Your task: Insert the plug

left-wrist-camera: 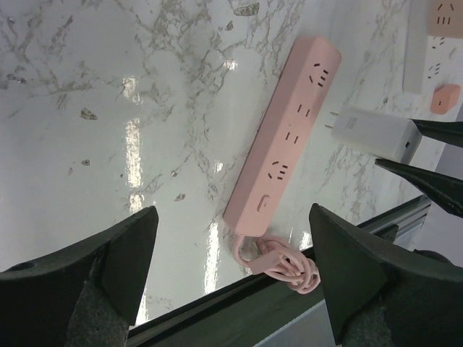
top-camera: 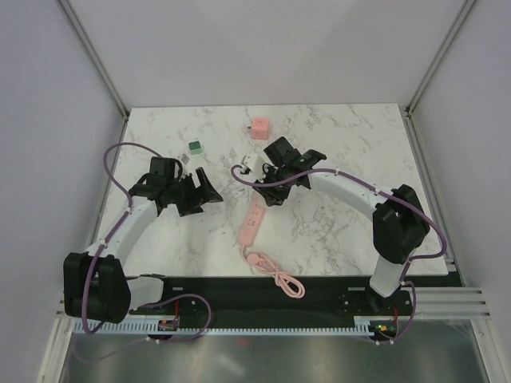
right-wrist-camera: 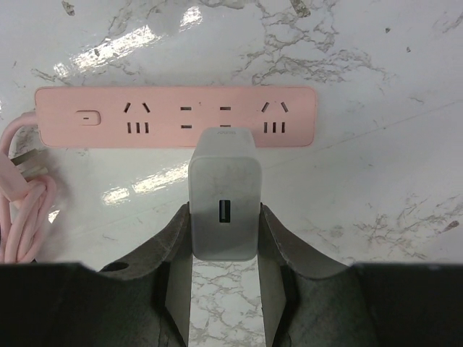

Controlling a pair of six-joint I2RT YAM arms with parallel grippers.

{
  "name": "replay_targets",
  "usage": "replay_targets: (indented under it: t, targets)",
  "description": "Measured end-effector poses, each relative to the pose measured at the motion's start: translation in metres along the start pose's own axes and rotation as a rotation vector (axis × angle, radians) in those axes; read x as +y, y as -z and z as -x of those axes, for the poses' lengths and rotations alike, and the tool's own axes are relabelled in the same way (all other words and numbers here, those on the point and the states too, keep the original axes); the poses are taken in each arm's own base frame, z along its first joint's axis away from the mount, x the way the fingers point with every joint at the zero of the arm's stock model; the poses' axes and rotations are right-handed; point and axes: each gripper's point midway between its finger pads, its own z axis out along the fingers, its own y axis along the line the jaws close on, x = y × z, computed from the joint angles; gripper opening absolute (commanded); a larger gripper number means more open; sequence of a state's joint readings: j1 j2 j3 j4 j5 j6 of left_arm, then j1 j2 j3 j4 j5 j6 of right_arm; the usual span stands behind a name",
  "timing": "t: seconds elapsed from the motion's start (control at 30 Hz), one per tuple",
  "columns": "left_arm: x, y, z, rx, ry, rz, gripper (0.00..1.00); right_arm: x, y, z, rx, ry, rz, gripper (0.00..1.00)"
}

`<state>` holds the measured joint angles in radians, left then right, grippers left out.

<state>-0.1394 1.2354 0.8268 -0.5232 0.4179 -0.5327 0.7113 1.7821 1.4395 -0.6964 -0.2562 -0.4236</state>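
Clamping the white USB charger (right-wrist-camera: 223, 195), the right gripper (right-wrist-camera: 224, 217) aims its prongs at the pink power strip's (right-wrist-camera: 177, 116) middle sockets. The strip lies mid-table (top-camera: 335, 231), its long axis running from near edge to far edge, crosswise to the jaws. The left gripper (left-wrist-camera: 231, 231) hangs agape, farther off.
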Motion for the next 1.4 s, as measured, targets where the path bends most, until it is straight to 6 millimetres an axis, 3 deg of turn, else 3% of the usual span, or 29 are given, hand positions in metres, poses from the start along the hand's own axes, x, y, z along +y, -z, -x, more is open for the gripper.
replay_targets:
  t: [0.53,0.87,1.4]
  targets:
    - [-0.008,0.006,-0.001,-0.002,-0.026,-0.039,0.91,-0.013,-0.017,-0.007,0.035,0.05,-0.033,0.0]
    - [-0.008,0.006,-0.001,-0.003,-0.026,-0.037,0.91,-0.022,-0.024,0.003,0.025,0.078,-0.043,0.0]
    - [-0.006,0.007,0.001,-0.012,-0.022,-0.035,0.91,-0.03,-0.025,0.004,0.028,0.101,-0.075,0.0]
